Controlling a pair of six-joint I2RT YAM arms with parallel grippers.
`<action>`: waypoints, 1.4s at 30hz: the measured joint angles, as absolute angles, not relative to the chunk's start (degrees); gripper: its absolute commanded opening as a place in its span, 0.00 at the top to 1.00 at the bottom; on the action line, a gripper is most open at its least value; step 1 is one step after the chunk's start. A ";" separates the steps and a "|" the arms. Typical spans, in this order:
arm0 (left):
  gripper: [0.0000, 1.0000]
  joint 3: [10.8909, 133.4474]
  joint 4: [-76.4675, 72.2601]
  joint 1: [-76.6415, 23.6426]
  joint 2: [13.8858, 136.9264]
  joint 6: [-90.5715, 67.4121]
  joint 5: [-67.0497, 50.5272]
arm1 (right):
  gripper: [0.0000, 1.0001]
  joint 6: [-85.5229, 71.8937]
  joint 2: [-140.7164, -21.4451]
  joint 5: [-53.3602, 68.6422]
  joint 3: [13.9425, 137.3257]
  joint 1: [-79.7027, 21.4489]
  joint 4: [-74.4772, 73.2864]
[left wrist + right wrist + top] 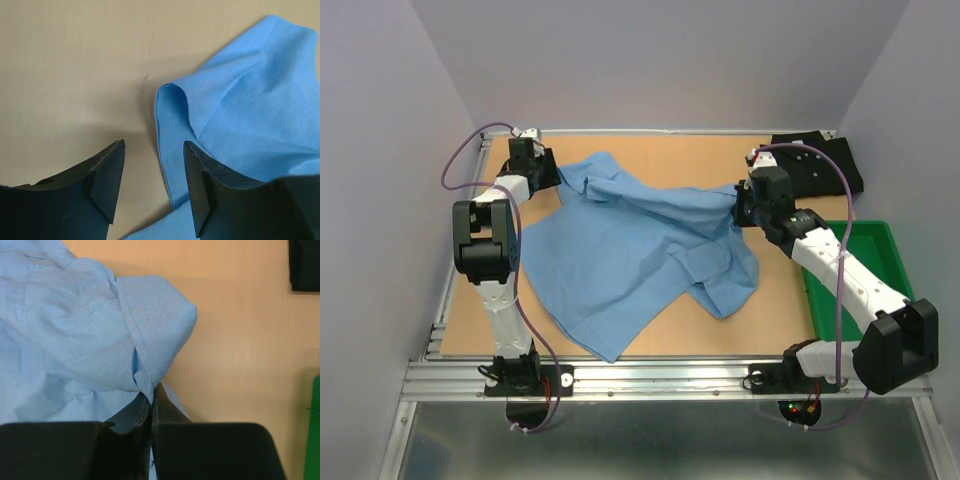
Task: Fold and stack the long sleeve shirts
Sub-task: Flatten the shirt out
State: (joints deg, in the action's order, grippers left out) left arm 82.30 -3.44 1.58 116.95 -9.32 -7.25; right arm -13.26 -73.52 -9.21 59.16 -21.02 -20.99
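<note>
The light blue shirt (630, 245) lies spread and rumpled across the middle of the brown table. My right gripper (745, 207) is shut on a pinch of its cloth near a sleeve cuff (155, 320), at the shirt's right side. My left gripper (548, 172) is open at the far left corner, just above the table; the hem edge of the blue shirt (165, 145) lies between its fingers (200, 185), not gripped. The black shirt (817, 165) lies folded at the far right corner; it also shows in the right wrist view (304, 265).
A green plastic tray (875, 255) stands at the right edge of the table, under my right arm. Grey walls close in the back and sides. A metal rail (650, 378) runs along the near edge.
</note>
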 measured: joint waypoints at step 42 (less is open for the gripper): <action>0.95 92.88 -10.79 -3.73 114.59 17.96 14.17 | 0.99 -11.94 -68.34 -10.83 58.74 -20.97 -20.95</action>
